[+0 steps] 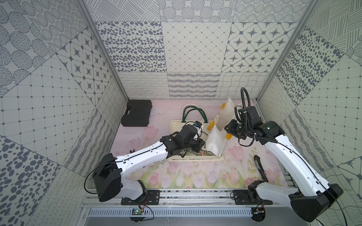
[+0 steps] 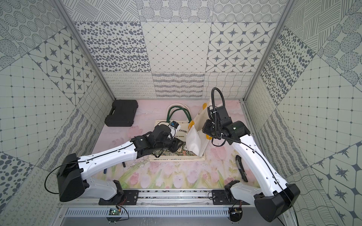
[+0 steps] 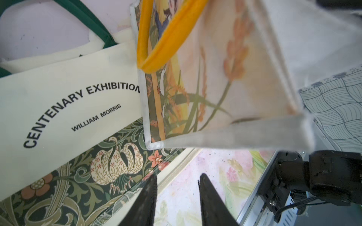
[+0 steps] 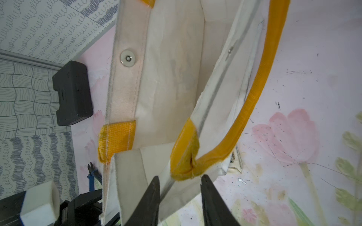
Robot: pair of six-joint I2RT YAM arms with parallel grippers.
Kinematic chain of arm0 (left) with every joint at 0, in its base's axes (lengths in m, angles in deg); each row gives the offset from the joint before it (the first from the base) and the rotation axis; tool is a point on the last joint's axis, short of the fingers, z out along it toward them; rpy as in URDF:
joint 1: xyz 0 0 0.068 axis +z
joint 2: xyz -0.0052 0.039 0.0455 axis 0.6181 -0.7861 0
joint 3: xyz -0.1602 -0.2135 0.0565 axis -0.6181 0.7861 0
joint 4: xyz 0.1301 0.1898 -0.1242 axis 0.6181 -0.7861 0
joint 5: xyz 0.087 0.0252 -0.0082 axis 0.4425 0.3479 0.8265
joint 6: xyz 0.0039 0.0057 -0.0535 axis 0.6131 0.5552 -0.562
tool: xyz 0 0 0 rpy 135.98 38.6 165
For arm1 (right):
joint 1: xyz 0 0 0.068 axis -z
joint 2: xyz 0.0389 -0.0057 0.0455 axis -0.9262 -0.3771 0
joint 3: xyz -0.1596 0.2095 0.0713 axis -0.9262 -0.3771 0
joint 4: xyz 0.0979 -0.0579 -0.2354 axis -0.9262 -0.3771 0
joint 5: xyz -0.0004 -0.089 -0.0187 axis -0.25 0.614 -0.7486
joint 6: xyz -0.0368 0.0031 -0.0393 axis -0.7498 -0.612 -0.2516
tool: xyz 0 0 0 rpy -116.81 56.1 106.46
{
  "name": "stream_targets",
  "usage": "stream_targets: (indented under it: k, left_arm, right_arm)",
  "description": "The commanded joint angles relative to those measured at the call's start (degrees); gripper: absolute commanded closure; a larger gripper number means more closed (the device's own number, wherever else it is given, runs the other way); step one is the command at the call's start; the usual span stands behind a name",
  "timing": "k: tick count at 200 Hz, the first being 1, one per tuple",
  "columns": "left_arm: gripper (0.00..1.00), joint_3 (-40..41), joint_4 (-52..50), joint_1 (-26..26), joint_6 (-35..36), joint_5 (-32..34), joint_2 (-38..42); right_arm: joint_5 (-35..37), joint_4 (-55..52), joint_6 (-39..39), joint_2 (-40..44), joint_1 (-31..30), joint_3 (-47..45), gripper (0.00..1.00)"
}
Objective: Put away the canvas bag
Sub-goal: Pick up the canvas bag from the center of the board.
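Observation:
A white canvas bag [image 1: 214, 140] with yellow handles stands tilted at mid table, its lower corner resting on a cream canvas bag [image 1: 176, 127]. The cream bag lies flat, with green handles [image 1: 194, 111] and a floral print. My right gripper [image 4: 180, 177] is part open and closing on the white bag's [image 4: 172, 78] rim at a yellow handle end but does not grip it yet; in a top view the gripper [image 1: 227, 134] is at the bag's right side. My left gripper [image 3: 178, 176] is open and holds nothing. It hovers over the cream bag's [image 3: 58, 94] front edge, beside the white bag [image 3: 225, 78].
A black case [image 1: 136, 113] lies at the back left corner. A black utility knife [image 1: 260, 168] lies on the floral mat under my right arm. Blue-handled pliers [image 4: 92, 176] lie under my left arm. Patterned walls close in three sides.

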Motion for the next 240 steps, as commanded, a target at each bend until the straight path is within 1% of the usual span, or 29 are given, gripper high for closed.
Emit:
stream_targets:
  k: [1, 23, 43, 62, 82, 121, 145, 179, 218, 235, 240]
  left_arm:
    - [0.61, -3.13, 12.27, -1.73, 7.31, 4.01, -3.12]
    - [0.6, -2.86, 17.88, -2.97, 9.04, 3.13, -4.18]
    - [0.6, -1.63, 21.36, -3.55, 8.94, 2.29, -4.44]
    - [0.6, -0.6, 22.97, -3.81, 8.66, 2.29, -4.51]
    - [0.6, -1.01, 23.12, -3.91, 8.48, 2.04, -4.72]
    - [0.61, -1.84, 23.65, -4.69, 8.57, -0.18, -4.4]
    - [0.61, -0.1, 24.85, -5.72, 8.53, -2.14, -2.99]
    - [0.61, 2.27, 26.65, -6.46, 8.22, -5.37, -1.72]
    - [0.61, 2.16, 27.35, -6.48, 8.2, -4.19, -3.35]
    - [0.61, 1.32, 27.13, -6.48, 8.52, -3.01, -4.46]
    - [0.61, 1.08, 27.13, -6.5, 8.65, -2.55, -4.65]
  right_arm:
    - [-4.86, 4.45, 0.47, 2.31, 0.09, -1.99, 0.64]
    - [-7.56, 8.37, 2.8, 4.43, 0.23, -5.42, 0.64]
    - [-11.23, 13.83, 6.35, 6.55, 0.7, -9.24, 0.64]
    - [-13.97, 18.88, 9.22, 8.17, 0.72, -12.33, 0.65]
    - [-15.48, 21.64, 10.66, 8.79, 0.76, -14.18, 0.67]
    - [-16.07, 25.41, 13.02, 10.38, 0.79, -17.23, 0.69]
    - [-15.05, 25.48, 12.76, 10.38, 0.77, -17.5, 0.69]
    - [-15.45, 27.4, 13.9, 9.9, 0.75, -18.72, 0.7]
    - [-17.08, 29.42, 15.79, 9.61, 0.69, -19.69, 0.73]
    - [-18.31, 29.55, 16.34, 9.35, 0.72, -19.7, 0.78]
    - [-18.57, 29.33, 16.44, 9.27, 0.74, -19.63, 0.83]
